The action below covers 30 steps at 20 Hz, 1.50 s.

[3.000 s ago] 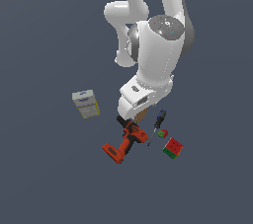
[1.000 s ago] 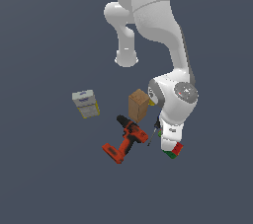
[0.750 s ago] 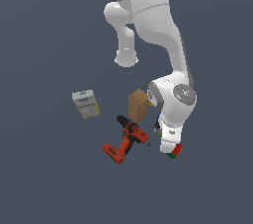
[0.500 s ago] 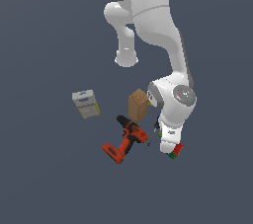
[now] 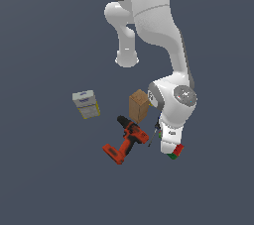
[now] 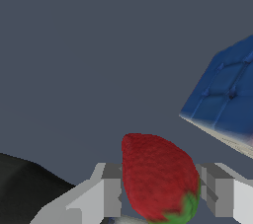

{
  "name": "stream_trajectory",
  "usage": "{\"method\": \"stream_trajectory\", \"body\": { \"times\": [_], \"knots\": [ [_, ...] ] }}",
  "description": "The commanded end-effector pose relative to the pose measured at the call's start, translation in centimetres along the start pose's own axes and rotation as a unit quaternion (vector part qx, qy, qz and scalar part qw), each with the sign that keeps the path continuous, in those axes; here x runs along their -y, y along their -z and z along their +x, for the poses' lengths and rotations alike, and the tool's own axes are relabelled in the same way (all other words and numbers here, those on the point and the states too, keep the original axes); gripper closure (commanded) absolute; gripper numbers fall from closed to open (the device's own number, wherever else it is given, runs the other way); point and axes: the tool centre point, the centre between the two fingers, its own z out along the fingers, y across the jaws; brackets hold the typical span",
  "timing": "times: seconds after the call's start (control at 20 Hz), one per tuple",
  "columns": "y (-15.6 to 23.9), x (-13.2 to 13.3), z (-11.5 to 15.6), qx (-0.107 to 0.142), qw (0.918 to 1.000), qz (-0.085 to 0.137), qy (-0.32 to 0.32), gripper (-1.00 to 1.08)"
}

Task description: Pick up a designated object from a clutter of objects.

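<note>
Strawberry [image 6: 157, 183] is seen in the wrist view set between the two fingers [image 6: 108, 188] of the pincer [image 6: 160, 191], flanked closely for a side grip, though contact cannot be told; low beside the drill [image 5: 126, 142].

The strawberry [image 6: 157, 183] is a small red fruit-shaped ball with a dimpled skin and a patch of green at one end. In the wrist view it lies tilted between the two grey fingers [image 6: 106, 193] of the gripper [image 6: 160, 193], which stand close on either side of it. In the exterior view it is mostly hidden behind the arm's hand.

The clutter lies around it on the dark surface [image 5: 49, 179]: an orange-black drill [image 5: 125, 140], a tan box [image 5: 139, 105] standing upright just beyond the drill, a grey-yellow box [image 5: 86, 103] well apart toward the exterior view's left, and a red-green cube [image 5: 174, 152] peeping out under the hand.
</note>
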Motion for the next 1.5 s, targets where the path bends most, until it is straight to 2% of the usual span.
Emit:
{"method": "stream_trajectory", "body": {
  "times": [0.0, 0.3, 0.6, 1.45],
  "knots": [
    [0.3, -0.1, -0.2, 0.000, 1.0000, 0.000, 0.000, 1.08],
    [2.3, -0.1, -1.6, 0.000, 1.0000, 0.000, 0.000, 1.08],
    [6.3, -0.3, -4.2, 0.001, 1.0000, 0.000, 0.000, 1.08],
    [23.9, -1.3, -15.5, 0.000, 1.0000, 0.004, 0.002, 1.08]
  ]
}}
